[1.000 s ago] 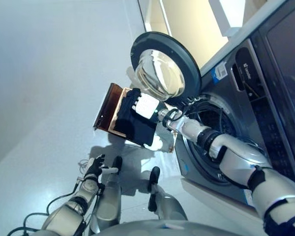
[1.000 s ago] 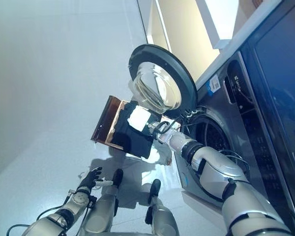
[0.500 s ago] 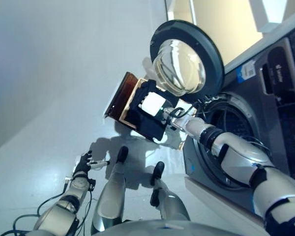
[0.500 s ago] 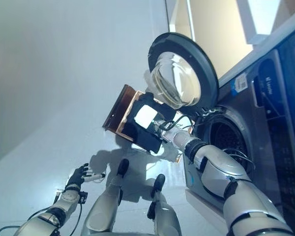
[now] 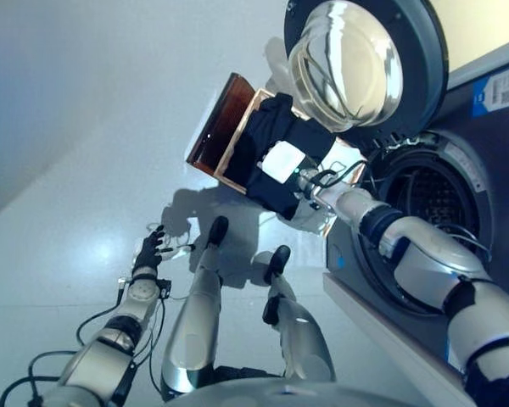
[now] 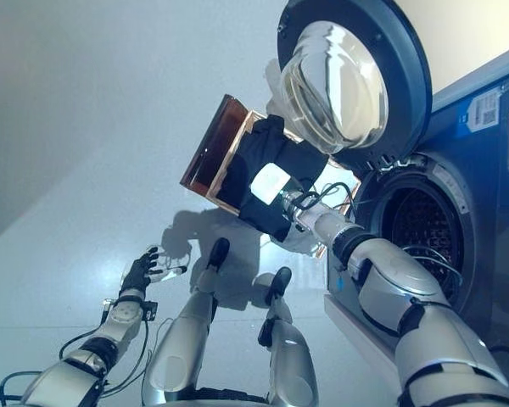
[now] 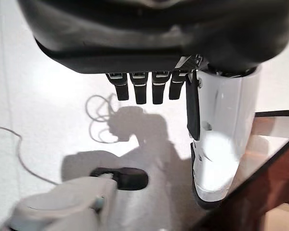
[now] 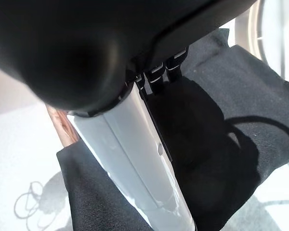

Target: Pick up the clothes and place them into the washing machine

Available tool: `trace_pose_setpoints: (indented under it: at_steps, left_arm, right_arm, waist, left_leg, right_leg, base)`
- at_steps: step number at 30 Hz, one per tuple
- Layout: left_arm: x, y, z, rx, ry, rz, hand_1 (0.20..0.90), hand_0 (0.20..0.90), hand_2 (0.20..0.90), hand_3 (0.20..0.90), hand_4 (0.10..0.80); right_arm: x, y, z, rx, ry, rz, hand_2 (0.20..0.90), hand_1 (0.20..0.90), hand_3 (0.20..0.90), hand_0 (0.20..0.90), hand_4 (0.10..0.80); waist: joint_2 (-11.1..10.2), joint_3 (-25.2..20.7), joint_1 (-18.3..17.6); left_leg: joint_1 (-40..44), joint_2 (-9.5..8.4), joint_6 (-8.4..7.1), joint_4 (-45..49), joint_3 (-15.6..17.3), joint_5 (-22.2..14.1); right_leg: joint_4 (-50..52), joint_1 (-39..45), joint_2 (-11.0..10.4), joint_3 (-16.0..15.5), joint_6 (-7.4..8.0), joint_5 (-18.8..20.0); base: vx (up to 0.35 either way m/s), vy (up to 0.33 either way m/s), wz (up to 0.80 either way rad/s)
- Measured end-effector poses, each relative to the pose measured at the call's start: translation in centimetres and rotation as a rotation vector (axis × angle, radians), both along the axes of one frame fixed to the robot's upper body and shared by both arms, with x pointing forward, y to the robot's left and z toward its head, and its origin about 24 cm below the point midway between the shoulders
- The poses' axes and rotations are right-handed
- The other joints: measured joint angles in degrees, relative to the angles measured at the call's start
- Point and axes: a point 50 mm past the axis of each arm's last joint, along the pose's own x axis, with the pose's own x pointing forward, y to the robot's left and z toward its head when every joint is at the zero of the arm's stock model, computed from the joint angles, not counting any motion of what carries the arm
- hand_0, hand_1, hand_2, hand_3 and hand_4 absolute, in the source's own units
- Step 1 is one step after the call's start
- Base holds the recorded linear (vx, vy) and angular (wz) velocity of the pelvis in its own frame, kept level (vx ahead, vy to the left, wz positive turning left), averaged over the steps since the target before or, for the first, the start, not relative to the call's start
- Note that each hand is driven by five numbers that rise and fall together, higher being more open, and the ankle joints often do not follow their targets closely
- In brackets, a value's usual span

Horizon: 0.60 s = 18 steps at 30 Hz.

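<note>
Black clothes [image 5: 276, 140] lie heaped on the basket, whose pale rim [image 5: 237, 146] shows above the dark brown box [image 5: 223, 125] beside the washing machine. My right hand [image 5: 285, 161], with its white thumb cover [image 8: 135, 159], rests over the black clothes [image 8: 221, 96]. Its fingers [image 8: 159, 72] are straight and point into the cloth. The machine's round door [image 5: 365, 59] stands open and the drum opening [image 5: 428, 203] lies just right of my forearm. My left hand [image 5: 149, 252] hangs low by the floor, open and empty, with fingers [image 7: 144, 89] and thumb [image 7: 221, 139] straight.
A pale piece [image 5: 310, 219] shows under the black clothes at the basket's near edge. The open door overhangs the basket. The machine's front panel [image 5: 492, 93] is at the right. Light floor [image 5: 85, 127] lies to the left of the box.
The camera has moved, so the whole scene has shifted up and right in the picture. My right hand stays on the black clothes. My left hand stays low and open.
</note>
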Motion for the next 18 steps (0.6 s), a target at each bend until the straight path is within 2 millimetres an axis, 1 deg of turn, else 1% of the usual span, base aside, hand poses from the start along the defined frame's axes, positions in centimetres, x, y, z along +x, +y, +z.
trace_pose_setpoints:
  at_steps: [2, 4, 5, 10, 11, 18]
  left_arm:
    - [0.7, -0.3, 0.7, -0.008, -0.036, -0.010, 0.900, 0.900, 0.900, 0.900, 0.800]
    - [1.2, -0.5, 1.1, -0.009, -0.057, -0.020, 0.900, 0.900, 0.900, 0.900, 0.800]
    - [1.4, -0.6, 1.3, -0.010, -0.064, -0.023, 0.900, 0.900, 0.900, 0.900, 0.800]
    - [1.5, -0.6, 1.5, -0.012, -0.078, -0.024, 0.900, 0.900, 0.900, 0.900, 0.800]
    - [1.6, -0.8, 1.6, -0.014, -0.085, -0.027, 0.900, 0.900, 0.900, 0.900, 0.800]
    - [1.8, -1.1, 2.1, -0.054, -0.121, -0.022, 0.900, 0.900, 0.900, 0.900, 0.800]
  right_arm:
    - [0.2, -0.1, 0.6, 0.006, -0.013, -0.005, 0.900, 0.900, 0.900, 0.900, 0.800]
    - [0.3, -0.4, 0.8, 0.011, -0.016, -0.012, 0.900, 0.900, 0.900, 0.900, 0.800]
    - [0.3, -0.5, 0.8, 0.013, -0.019, -0.013, 0.900, 0.900, 0.900, 0.900, 0.800]
    - [0.4, -0.8, 1.1, 0.023, -0.031, -0.012, 0.900, 0.900, 0.900, 0.900, 0.800]
    - [0.5, -0.8, 1.4, 0.028, -0.041, -0.013, 0.900, 0.900, 0.900, 0.900, 0.800]
    - [1.0, -1.3, 3.0, 0.064, -0.086, -0.032, 0.900, 0.900, 0.900, 0.900, 0.800]
  waist:
    - [0.0, 0.0, -0.1]
    - [0.0, 0.2, 0.0]
    - [-0.1, 0.3, -0.1]
    - [0.0, 0.3, -0.1]
    - [0.0, 0.3, -0.2]
    - [0.2, 0.6, -0.2]
  left_leg:
    - [-1.2, 0.05, -0.32, 0.1, -0.3, 0.2]
    - [-1.7, 0.04, -0.44, 0.0, -0.7, 0.6]
    - [-1.9, 0.01, -0.18, 0.0, -0.8, 0.8]
    - [-2.5, 0.07, -0.35, -0.1, -0.9, 0.9]
    - [-3.2, 0.09, -0.69, -0.1, -0.9, 1.1]
    - [-6.2, 0.01, -1.32, -0.7, -1.7, 2.5]
  right_leg:
    - [0.7, -1.4, 0.1, -0.2, 0.02, 0.0]
    - [0.9, -1.9, 0.1, -0.3, 0.02, 0.0]
    - [0.9, -2.0, 0.1, -0.3, 0.02, 0.0]
    - [1.8, -3.1, 0.0, -0.2, 0.00, -0.2]
    - [2.2, -4.0, 0.0, -0.2, -0.05, -0.2]
    - [4.7, -8.0, -0.3, -0.6, -0.13, -0.8]
  base:
    - [-0.013, -0.023, 0.07]
    - [-0.015, -0.017, 0.08]
    - [-0.020, -0.003, 0.06]
    - [-0.010, -0.005, -0.01]
    - [0.000, 0.000, 0.00]
    - [-0.018, 0.004, 0.04]
